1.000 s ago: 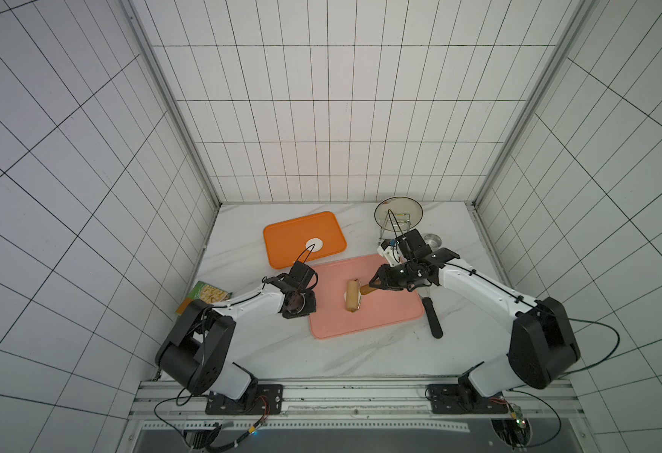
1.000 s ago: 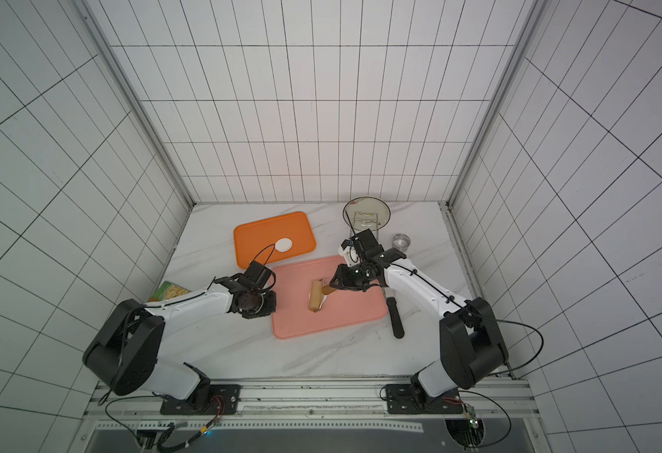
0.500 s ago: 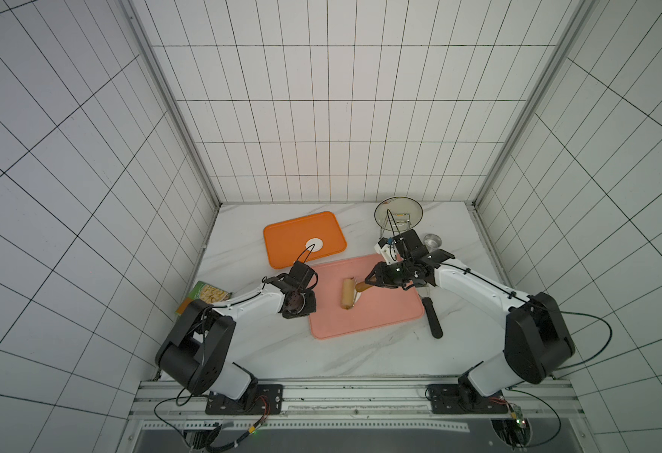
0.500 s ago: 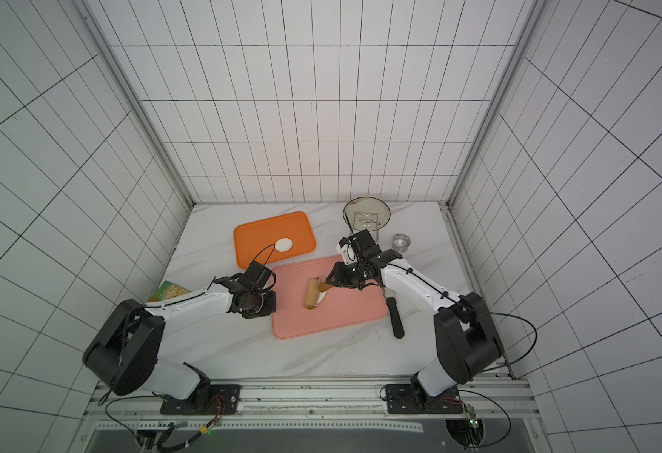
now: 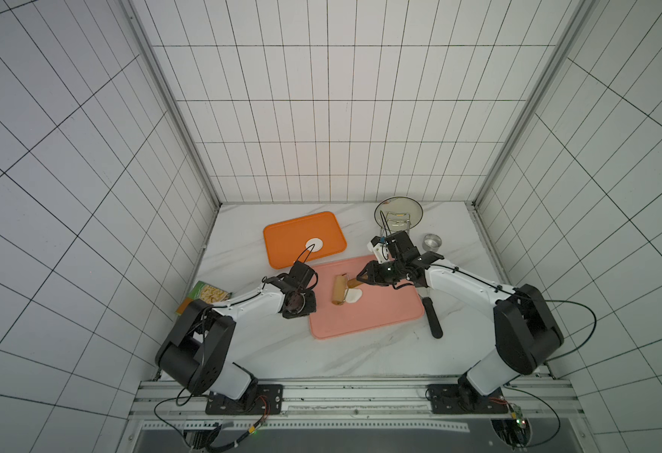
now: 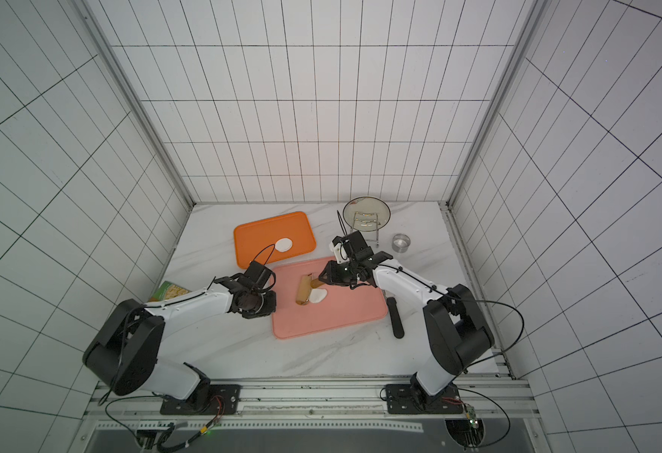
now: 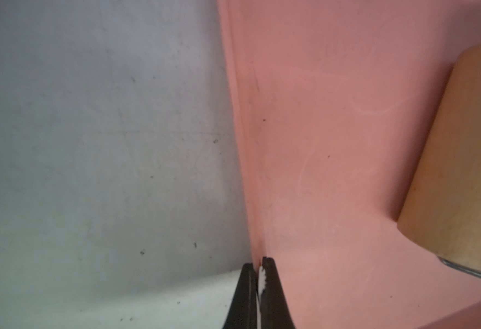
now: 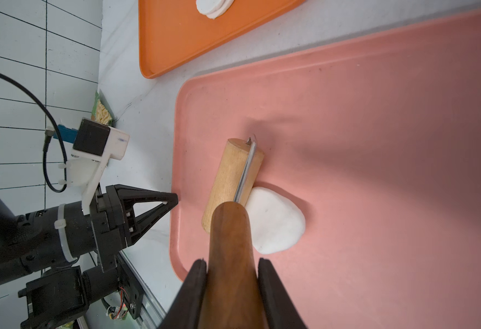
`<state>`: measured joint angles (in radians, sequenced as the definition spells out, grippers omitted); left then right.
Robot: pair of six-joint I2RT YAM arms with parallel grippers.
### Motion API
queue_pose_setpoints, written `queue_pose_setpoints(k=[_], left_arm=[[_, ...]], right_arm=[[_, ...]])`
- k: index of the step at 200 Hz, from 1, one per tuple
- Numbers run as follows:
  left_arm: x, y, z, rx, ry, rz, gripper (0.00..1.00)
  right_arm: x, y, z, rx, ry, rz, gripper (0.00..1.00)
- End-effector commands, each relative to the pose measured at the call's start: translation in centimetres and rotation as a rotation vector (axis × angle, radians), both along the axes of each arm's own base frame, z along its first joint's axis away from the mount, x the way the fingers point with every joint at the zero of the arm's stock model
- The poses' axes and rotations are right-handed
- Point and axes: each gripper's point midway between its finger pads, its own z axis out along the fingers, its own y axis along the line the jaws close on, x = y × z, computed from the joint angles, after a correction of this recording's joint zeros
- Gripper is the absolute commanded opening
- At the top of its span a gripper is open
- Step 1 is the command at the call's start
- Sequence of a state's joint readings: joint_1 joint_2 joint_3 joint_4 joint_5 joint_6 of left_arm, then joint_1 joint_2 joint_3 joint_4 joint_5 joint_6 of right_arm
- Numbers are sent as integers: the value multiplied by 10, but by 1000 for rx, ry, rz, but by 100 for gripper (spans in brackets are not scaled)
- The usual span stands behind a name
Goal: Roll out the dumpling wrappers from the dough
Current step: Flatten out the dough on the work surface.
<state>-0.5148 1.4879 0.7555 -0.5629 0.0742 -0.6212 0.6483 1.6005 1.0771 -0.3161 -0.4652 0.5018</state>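
1. In both top views the dough lies on the pink tray, touching the roller.
2. Left wrist: the left fingers are pinched together on the tray's rim, holding it.
3. Right wrist: the right fingers clamp the roller's handle. The dough looks soft and tearable, so lift it by an edge.

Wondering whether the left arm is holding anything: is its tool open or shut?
Shut: the left tool has its fingertips nearly touching, only the pink tray's rim held between them.
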Motion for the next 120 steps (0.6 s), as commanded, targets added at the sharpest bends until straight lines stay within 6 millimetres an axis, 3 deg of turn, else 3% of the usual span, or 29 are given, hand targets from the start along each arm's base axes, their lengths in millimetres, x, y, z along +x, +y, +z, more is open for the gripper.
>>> queue_pose_setpoints(k=[1, 26, 44, 74, 120], left_arm=[[10, -3, 10, 7, -43, -10, 0], [11, -4, 10, 3, -38, -12, 0], [12, -4, 10, 2, -37, -10, 0], [12, -6, 10, -6, -35, -6, 0], [12, -6, 8, -2, -30, -13, 0]], right_arm=[[6, -35, -5, -147, -31, -82, 0], [6, -19, 52, -3, -117, -35, 0], [6, -25, 67, 24, -142, -45, 0], [0, -48, 39, -60, -103, -73, 0], [-14, -51, -17, -173, -18, -45, 0]])
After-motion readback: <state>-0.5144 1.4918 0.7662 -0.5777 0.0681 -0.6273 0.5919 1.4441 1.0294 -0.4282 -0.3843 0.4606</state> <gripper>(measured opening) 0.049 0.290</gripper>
